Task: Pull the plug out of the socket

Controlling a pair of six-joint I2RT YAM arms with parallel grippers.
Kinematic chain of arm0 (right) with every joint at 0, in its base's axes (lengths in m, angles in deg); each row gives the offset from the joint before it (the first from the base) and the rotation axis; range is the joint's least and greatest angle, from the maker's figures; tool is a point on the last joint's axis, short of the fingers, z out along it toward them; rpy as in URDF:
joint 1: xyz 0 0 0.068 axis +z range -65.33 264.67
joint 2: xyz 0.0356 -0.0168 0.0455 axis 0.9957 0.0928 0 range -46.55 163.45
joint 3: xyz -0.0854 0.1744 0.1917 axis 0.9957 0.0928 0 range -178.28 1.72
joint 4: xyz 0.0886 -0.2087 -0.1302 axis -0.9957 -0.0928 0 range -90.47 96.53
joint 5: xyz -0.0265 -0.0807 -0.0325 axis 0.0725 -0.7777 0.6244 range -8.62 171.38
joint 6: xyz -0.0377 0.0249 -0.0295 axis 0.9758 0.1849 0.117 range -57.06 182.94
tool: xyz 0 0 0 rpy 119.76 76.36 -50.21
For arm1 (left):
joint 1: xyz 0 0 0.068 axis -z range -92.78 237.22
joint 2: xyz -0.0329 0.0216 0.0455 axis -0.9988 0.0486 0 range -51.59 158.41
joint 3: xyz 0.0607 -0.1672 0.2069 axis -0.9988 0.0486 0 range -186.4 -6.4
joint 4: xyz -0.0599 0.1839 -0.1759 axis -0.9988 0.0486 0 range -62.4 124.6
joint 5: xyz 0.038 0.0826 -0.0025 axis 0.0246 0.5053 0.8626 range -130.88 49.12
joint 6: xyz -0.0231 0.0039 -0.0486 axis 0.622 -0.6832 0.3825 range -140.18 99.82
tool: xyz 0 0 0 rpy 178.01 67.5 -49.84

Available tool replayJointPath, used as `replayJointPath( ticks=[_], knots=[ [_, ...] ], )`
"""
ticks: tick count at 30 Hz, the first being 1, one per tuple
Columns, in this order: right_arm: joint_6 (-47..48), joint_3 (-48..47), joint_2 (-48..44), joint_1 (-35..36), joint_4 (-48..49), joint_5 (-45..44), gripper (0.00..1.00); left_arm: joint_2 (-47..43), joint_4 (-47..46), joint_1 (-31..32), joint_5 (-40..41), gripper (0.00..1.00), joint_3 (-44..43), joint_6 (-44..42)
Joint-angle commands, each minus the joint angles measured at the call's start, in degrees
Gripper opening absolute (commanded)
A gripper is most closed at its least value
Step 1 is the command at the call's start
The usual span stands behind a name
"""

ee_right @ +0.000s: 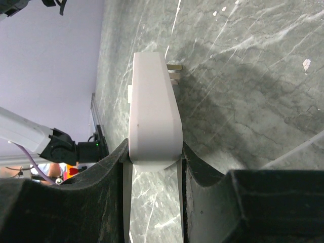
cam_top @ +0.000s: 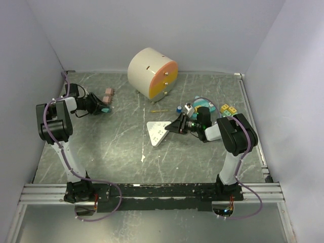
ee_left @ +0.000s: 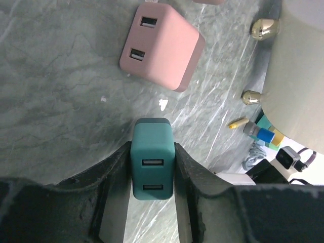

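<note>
Pale lilac walls (cam_top: 152, 25) enclose a grey marbled tabletop (cam_top: 116, 147)

teal plug (ee_left: 153, 161), pink charger (ee_left: 163, 43), white socket (ee_right: 152, 116)

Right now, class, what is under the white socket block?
Metal prongs stick out from the white socket block toward the marble table. Its underside is hidden, seen edge-on.
</note>
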State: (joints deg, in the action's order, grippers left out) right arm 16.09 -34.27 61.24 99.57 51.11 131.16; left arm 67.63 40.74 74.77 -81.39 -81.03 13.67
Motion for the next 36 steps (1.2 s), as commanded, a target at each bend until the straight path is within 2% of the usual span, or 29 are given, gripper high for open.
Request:
replayJointPath(
  ticks=[1,2,3,8,11,12,20,30,33,36],
  knots=[
    [8.3,0.3,1.7,-0.4,-4.9,-7.9,0.0,0.1,-0.9,0.4,0.9,0.54,-1.0,-1.2],
    [8.2,0.2,1.8,-0.3,-5.0,-7.8,0.0,-0.2,-0.4,0.8,1.7,0.71,-1.2,-1.5],
    [8.1,0.1,2.0,-0.2,-4.9,-7.7,0.0,-0.3,0.2,1.2,2.4,0.81,-1.6,-1.8],
    [7.5,0.0,2.4,0.1,-4.6,-7.1,0.0,-2.3,2.9,1.4,6.8,0.86,-2.5,-3.3],
    [8.0,0.0,1.7,0.1,-5.5,-7.6,0.0,-3.9,5.3,1.3,9.8,0.94,-3.6,-4.4],
    [8.2,0.0,1.5,0.2,-5.9,-7.8,0.0,-4.6,5.9,1.3,10.5,0.99,-3.8,-4.7],
    [8.9,-0.3,2.0,0.2,-7.3,-8.3,0.0,-14.8,8.9,1.1,18.6,0.98,-2.3,-6.6],
    [9.8,-0.8,2.1,-0.2,-10.2,-10.0,0.0,-29.0,7.0,3.8,15.5,1.0,0.0,-8.3],
    [10.1,-2.0,0.6,-0.2,-14.6,-10.4,0.0,-32.4,5.6,5.7,16.2,0.99,1.2,-8.5],
    [9.7,-1.4,-1.4,-0.5,-17.4,-10.9,0.0,-33.5,5.5,7.9,13.3,0.99,1.0,-8.2]
  ],
)
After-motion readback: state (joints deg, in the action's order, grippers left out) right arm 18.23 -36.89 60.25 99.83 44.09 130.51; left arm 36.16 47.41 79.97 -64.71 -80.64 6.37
